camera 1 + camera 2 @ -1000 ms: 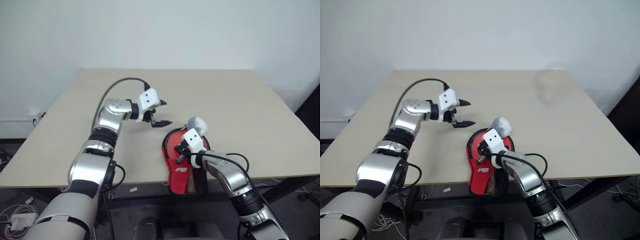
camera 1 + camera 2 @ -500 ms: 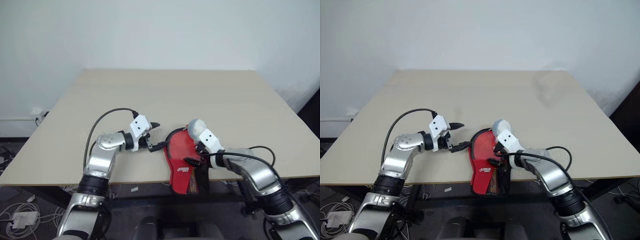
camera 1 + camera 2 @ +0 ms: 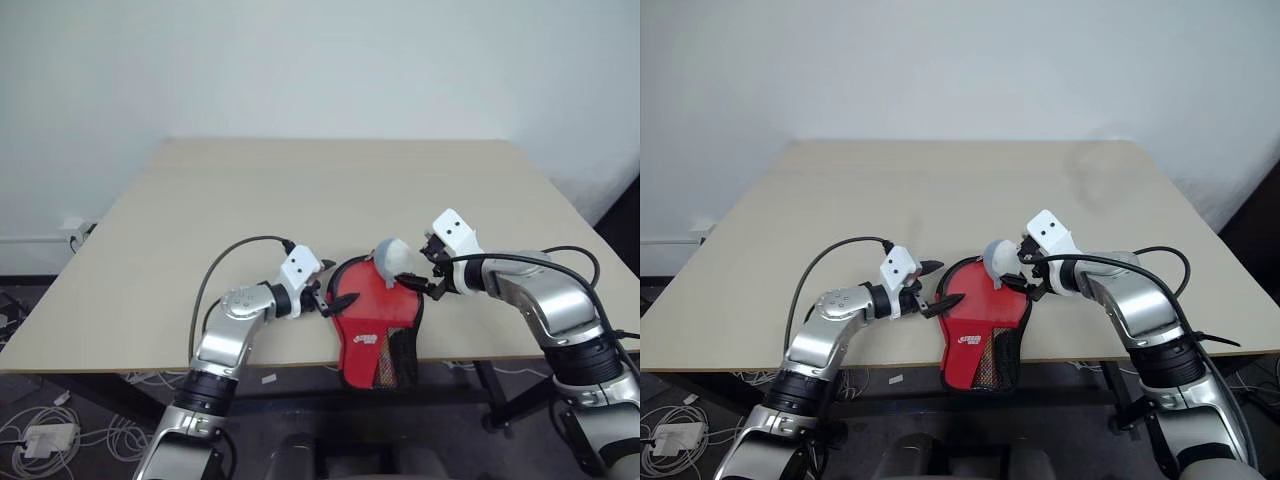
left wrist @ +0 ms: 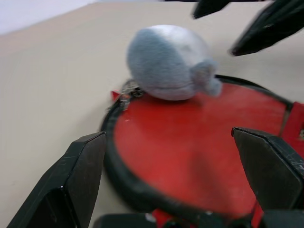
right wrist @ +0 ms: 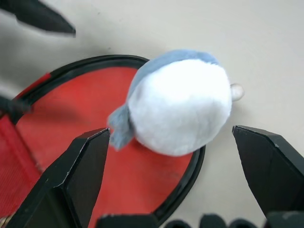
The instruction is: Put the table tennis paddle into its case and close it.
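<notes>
The case (image 3: 375, 320) lies red side up at the near edge of the table (image 3: 200, 200), its mesh handle end hanging over that edge. A grey-and-white plush toy (image 3: 394, 260) rests on the case's far rim. The left gripper (image 3: 325, 300) has its fingers spread wide – one tip just beside the case's left rim, holding nothing. The right gripper (image 3: 430, 272) is also spread wide, empty, just beside the plush toy on its right – not touching it. Whether the paddle is inside the case cannot be told.
</notes>
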